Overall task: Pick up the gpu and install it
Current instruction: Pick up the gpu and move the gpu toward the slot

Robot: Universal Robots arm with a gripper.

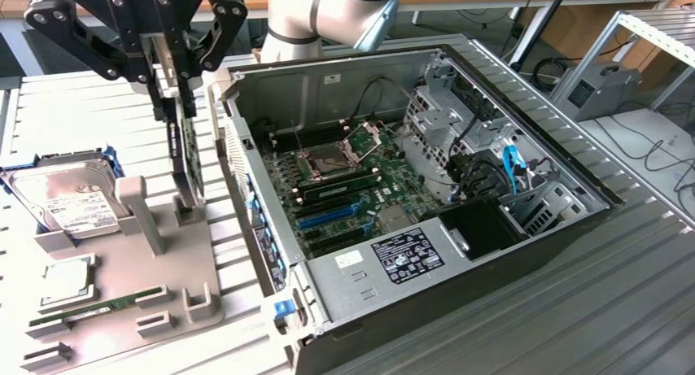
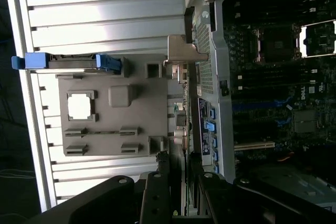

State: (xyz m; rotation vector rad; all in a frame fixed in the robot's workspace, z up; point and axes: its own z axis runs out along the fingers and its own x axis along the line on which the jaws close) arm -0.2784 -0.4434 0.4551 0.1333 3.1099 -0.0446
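Your gripper [image 1: 174, 82] sits at about 10 o'clock in the exterior view, and its fingers [image 1: 163, 76] are clamped on the upper end of the gpu [image 1: 187, 155], one on each flat face. The card hangs straight down from them toward 6 o'clock. It is edge-on to that camera, with its long axis upright.

Its lower end is level with the upright slot of the grey holder [image 1: 163, 285]. You cannot tell from here whether it has cleared that slot or is touching it.

In the wrist view the same thin dark edge [image 2: 185, 108] runs away from between the fingers [image 2: 155, 198]. The silvery bracket [image 2: 181, 51] is at the far end. The card lies in the narrow gap between the holder and the outer wall of the computer case [image 1: 456, 310].

The relation to watch is sideways. In the exterior view the open case is at 3 o'clock from the card, just beside it. The motherboard [image 1: 359, 176] lies flat on its floor.

The blue slot [image 1: 325, 219] lies at roughly 4 o'clock from your fingers, on the far side of the near case wall. Its length runs roughly from 8 to 2 o'clock.

On the holder, the hard drive [image 1: 71, 200] is at 9 o'clock from the card's lower end and the memory stick [image 1: 98, 307] at 7 o'clock. Both are well apart from the card and untouched.
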